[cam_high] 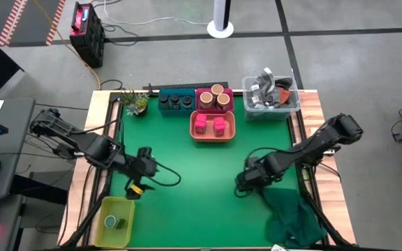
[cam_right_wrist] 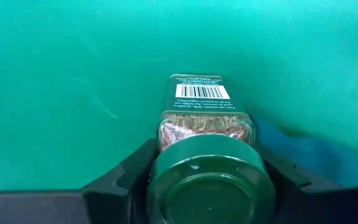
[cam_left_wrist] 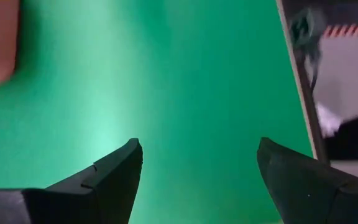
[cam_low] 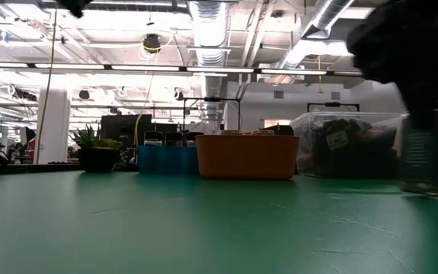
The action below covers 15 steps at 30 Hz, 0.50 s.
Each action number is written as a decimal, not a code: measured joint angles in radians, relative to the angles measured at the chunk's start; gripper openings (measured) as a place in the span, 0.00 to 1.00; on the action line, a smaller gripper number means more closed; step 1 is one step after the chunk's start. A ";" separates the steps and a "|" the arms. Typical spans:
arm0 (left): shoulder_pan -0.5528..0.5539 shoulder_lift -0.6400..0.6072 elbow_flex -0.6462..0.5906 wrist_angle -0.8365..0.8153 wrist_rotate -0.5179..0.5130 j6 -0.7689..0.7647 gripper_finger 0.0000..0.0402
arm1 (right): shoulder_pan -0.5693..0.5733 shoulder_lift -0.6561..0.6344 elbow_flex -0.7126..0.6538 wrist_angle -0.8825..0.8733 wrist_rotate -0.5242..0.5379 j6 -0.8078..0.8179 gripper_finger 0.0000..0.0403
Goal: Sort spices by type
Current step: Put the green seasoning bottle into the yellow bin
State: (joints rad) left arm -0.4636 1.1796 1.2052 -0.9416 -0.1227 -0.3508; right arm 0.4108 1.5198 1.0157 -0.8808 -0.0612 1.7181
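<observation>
At bench rear, dark jars (cam_high: 175, 102), tan jars (cam_high: 216, 96) and pink boxes (cam_high: 210, 125) sit sorted; right gripper (cam_right_wrist: 207, 180) pinches a green-topped jar (cam_right_wrist: 205, 134), left gripper (cam_left_wrist: 197, 168) spread, empty.

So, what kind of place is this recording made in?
Probably a large lab or industrial workshop: exposed ceiling ducts, long strip lights, and bare concrete floor around a green-topped work table.

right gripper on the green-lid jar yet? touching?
Touching. The right wrist view shows the right gripper with both fingers pressed against the jar, no gap either side.
</observation>
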 joint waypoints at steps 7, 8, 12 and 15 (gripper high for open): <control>0.049 0.000 -0.015 0.160 -0.060 0.017 0.76 | -0.100 0.204 0.225 -0.029 0.021 -0.222 0.57; 0.055 0.000 -0.015 0.165 -0.066 0.017 0.76 | -0.115 0.232 0.262 -0.030 0.035 -0.252 0.57; 0.065 0.000 -0.015 0.170 -0.069 0.017 0.76 | -0.172 0.338 0.412 -0.037 0.069 -0.371 0.57; 0.065 0.000 -0.015 0.167 -0.068 0.002 0.76 | -0.208 0.413 0.518 -0.049 0.072 -0.476 0.57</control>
State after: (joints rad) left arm -0.3985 1.1801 1.1900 -0.7742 -0.1909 -0.3487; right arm 0.2030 1.9324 1.5336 -0.9296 0.0111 1.2426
